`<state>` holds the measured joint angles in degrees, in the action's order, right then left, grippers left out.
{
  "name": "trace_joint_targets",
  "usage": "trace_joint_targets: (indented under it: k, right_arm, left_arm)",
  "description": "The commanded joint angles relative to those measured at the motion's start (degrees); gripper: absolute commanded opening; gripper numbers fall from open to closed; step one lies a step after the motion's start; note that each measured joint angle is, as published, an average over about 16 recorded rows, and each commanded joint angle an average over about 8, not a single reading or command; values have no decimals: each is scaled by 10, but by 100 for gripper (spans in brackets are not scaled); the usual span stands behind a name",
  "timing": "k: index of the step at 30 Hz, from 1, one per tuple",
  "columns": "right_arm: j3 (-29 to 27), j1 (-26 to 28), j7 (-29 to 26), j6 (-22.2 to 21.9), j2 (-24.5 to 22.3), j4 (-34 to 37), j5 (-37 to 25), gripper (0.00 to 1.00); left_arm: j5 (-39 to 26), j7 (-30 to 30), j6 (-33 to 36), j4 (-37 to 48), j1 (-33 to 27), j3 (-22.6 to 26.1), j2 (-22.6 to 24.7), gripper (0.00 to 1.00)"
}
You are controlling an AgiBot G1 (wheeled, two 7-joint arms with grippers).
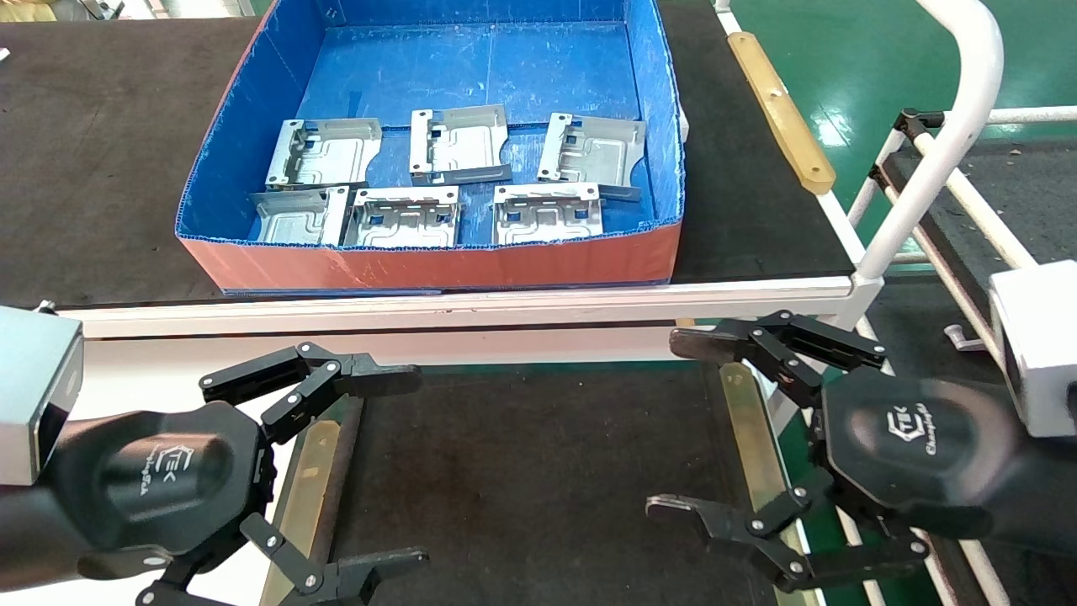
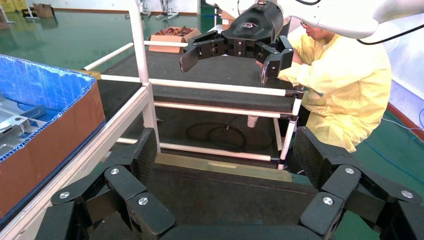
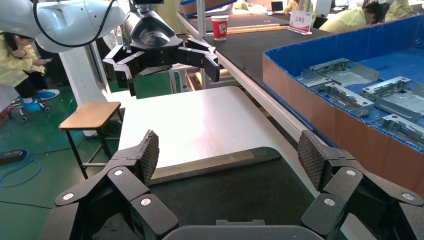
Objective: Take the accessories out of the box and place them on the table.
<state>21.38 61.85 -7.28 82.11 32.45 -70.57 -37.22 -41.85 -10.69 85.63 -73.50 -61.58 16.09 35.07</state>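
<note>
Flanking the table (image 1: 538, 488), left claw (image 1: 402, 467) and right claw (image 1: 669, 425) both spread, box (image 1: 437, 261) wall before six accessories (image 1: 458, 145).

From the head we look forward and down at the box (image 1: 437, 261). Our wrist cameras sit low, each facing across the desk (image 1: 522, 480) toward the other arm.

Left gripper (image 1: 400, 467) was low on the robot's left side, fingers spread wide, holding nothing, pointing inward toward the right arm. Right gripper (image 1: 681, 425) sat opposite on the right side, fingers also spread wide, empty, pointing back toward the left one. Both wrists were roughly level, grippers well apart.
</note>
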Motion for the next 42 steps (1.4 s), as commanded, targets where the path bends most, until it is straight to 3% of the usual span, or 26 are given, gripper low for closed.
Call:
trace_joint_targets:
  k: [1,25,42]
  right_arm:
    - [0,0,0,0,0,0,0,100]
    - [0,0,0,0,0,0,0,100]
    - [0,0,0,0,0,0,0,100]
  left_arm:
    - [0,0,0,0,0,0,0,100]
    - [-6,-1,-1,7,-14,2,4,100]
    - [-114,19,-3,154,-151,47,66,100]
